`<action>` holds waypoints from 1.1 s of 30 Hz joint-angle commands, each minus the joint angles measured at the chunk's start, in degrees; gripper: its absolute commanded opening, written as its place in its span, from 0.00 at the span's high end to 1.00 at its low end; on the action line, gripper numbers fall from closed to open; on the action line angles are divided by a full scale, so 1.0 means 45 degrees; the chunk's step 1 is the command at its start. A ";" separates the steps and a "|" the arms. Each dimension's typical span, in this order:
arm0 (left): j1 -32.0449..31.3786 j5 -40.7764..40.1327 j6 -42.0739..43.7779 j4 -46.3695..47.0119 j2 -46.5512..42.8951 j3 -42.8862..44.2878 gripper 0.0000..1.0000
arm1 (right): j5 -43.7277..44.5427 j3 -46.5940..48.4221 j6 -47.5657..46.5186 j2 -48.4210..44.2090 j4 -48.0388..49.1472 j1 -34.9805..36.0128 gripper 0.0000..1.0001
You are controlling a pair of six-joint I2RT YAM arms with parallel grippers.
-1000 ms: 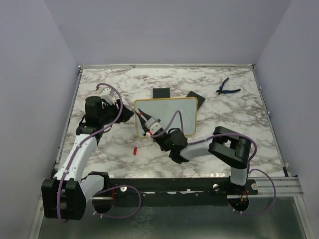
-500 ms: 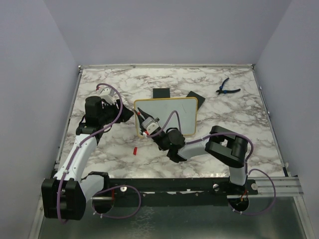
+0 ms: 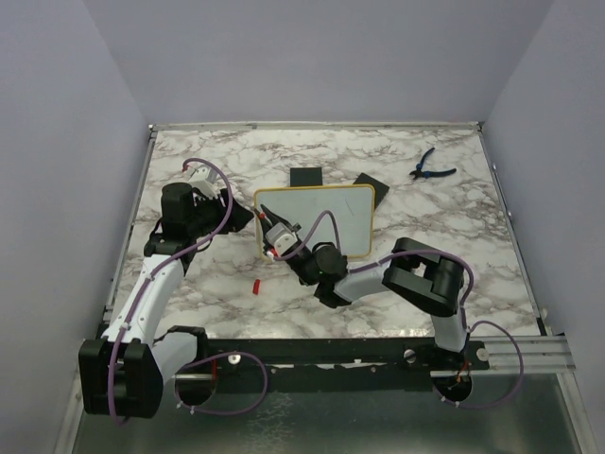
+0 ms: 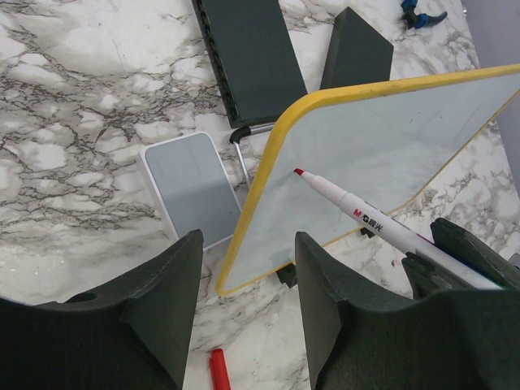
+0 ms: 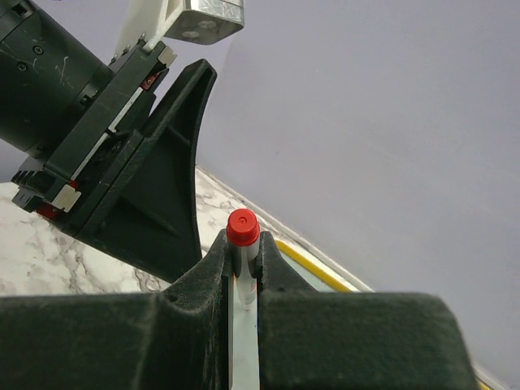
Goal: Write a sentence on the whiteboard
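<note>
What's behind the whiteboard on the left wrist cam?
Behind the whiteboard: a white-rimmed grey pad, its corner hidden by the yellow frame, a thin metal prop, then a flat black slab and a black block farther back. The board covers whatever else sits there.

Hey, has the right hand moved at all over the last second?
Yes. The right hand, holding the marker, has slid slightly left, nearer the left edge of the whiteboard.
</note>
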 commanded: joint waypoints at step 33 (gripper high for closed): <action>-0.0048 0.0362 -0.0441 0.0367 0.0139 -0.0067 0.49 | 0.0621 -0.0536 -0.0885 -0.0200 0.2635 -0.0178 0.99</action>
